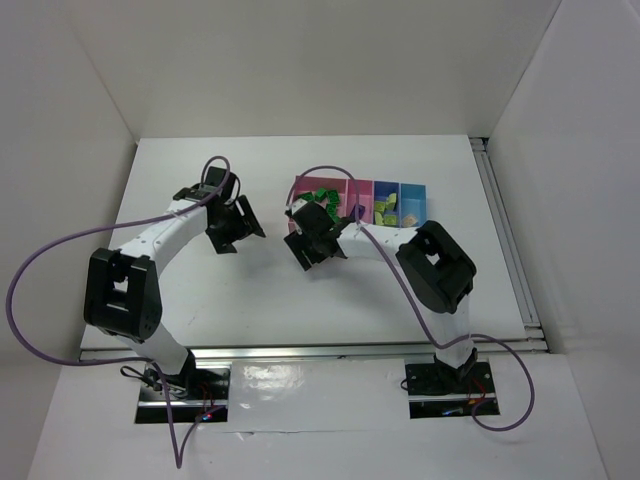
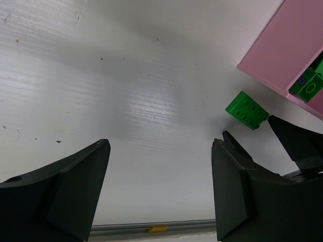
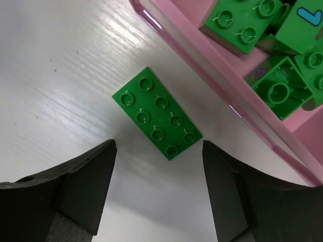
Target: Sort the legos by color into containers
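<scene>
A dark green eight-stud lego (image 3: 157, 120) lies flat on the white table just outside the large pink container (image 3: 212, 75). My right gripper (image 3: 158, 146) hangs over it, open, the brick's near end just between the fingertips and touching neither. More green legos (image 3: 242, 22) are piled in that pink container (image 1: 305, 187). My left gripper (image 2: 161, 146) is open over bare table to the left, with nothing between its fingers. From the left wrist the same green lego (image 2: 246, 110) shows beside the pink container (image 2: 282, 50). In the top view the right gripper (image 1: 315, 242) hides this lego.
The joined row runs right: a narrower pink bin (image 1: 359, 188) with a dark piece, a blue bin (image 1: 386, 187) holding yellow-green bricks and a light blue bin (image 1: 414, 190) holding a tan piece. White walls enclose the table. A metal rail (image 1: 510, 240) runs along the right edge.
</scene>
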Motion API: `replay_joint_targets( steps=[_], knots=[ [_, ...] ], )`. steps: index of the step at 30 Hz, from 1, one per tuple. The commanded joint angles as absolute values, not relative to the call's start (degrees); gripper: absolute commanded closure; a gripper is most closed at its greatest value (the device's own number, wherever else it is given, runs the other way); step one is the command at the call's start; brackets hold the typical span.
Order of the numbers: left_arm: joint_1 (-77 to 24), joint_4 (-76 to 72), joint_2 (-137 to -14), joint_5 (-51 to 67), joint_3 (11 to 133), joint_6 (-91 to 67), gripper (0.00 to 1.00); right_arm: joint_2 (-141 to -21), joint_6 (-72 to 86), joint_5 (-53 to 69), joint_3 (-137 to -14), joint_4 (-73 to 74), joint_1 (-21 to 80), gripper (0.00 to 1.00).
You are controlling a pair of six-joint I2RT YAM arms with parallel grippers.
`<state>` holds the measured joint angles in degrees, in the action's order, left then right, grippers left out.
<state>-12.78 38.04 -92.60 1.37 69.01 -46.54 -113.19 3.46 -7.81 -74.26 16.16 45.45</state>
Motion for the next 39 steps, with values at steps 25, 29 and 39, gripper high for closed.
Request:
replay_joint_targets(
  steps=[25,29,39],
  knots=[
    [-12.39,36.83,-92.72,2.99,68.99,-45.18,0.15,-110.32,5.62,-4.39,-70.23,12.65,49.92,0.37],
    [-12.39,36.83,-93.25,2.99,68.99,-45.18,0.15,-109.16,6.85,-4.31,-67.68,13.18,51.59,0.37],
    [-12.39,36.3,-93.87,4.39,68.99,-44.65,0.17,-116.7,10.72,-9.49,-72.85,12.57,51.59,0.37]
  ],
)
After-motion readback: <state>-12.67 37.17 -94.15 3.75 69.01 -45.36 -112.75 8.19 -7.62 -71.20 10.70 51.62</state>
